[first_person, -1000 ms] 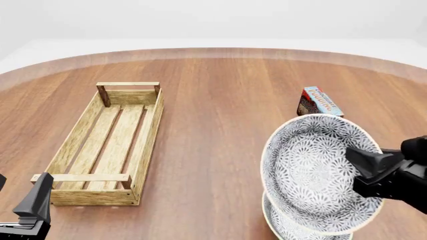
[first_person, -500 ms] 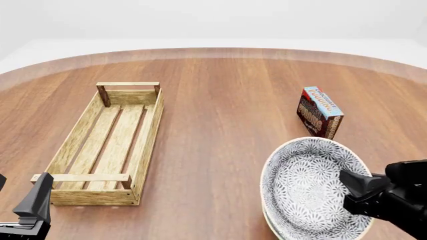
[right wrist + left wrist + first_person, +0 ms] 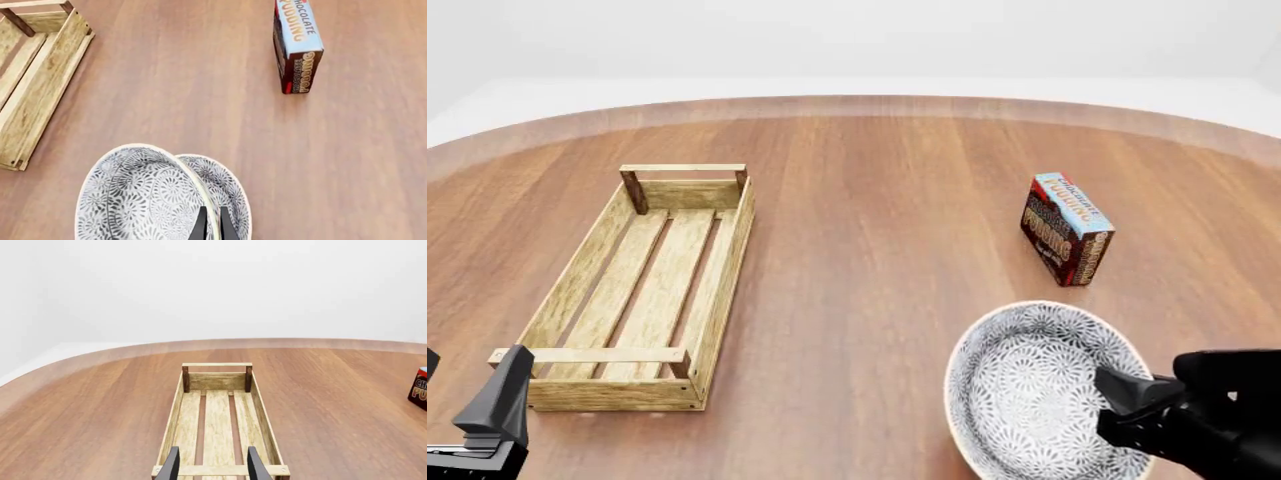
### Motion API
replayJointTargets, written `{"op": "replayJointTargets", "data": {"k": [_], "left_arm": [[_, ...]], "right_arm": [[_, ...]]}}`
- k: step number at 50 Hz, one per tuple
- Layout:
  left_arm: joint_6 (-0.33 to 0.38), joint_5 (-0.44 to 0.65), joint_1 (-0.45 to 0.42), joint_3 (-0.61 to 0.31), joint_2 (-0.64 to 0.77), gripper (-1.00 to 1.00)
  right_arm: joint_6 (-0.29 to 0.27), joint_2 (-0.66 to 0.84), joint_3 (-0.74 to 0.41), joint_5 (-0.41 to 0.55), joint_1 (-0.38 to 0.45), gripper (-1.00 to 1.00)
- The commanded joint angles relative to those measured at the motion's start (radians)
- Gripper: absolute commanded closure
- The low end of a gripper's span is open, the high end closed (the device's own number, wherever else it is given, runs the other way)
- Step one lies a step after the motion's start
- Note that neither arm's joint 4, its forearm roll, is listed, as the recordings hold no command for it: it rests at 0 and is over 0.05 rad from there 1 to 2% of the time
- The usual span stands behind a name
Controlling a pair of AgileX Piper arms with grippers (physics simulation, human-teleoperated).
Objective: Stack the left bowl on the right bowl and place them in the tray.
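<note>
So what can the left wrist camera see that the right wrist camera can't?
Only the left wrist view shows the whole tray from end to end, with the open left pincer right at its near end and nothing between its fingers.

Only the right wrist view shows the two patterned bowls: the right pincer pinches the rim of the top bowl, which sits tilted over the bottom bowl.

Both show the wooden table, some of the tray, and the chocolate pudding box, though the left wrist view catches only its edge.

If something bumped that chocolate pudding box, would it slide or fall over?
The pudding box stands on a narrow side, taller than its base is wide, so it would probably tip rather than slide. It looks like thin printed cardboard, so likely light and easily dented.
</note>
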Motion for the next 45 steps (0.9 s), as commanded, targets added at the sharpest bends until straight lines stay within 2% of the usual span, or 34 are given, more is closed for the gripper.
{"op": "replayJointTargets", "data": {"k": [1, 22, 28, 29, 45], "left_arm": [[0.000, 0.000, 0.000, 0.000, 0.000, -1.00], [0.000, 0.000, 0.000, 0.000, 0.000, -1.00], [0.000, 0.000, 0.000, 0.000, 0.000, -1.00], [0.000, 0.000, 0.000, 0.000, 0.000, -1.00], [0.000, 0.000, 0.000, 0.000, 0.000, -1.00]], "right_arm": [[0.020, 0.025, 0.034, -0.053, -0.004, 1.00], [0.034, 0.095, 0.088, -0.161, -0.035, 1.00], [-0.002, 0.104, 0.067, -0.158, -0.072, 1.00], [-0.001, 0.093, 0.065, -0.151, -0.069, -1.00], [-0.015, 0.036, 0.037, -0.090, -0.068, -1.00]]}}
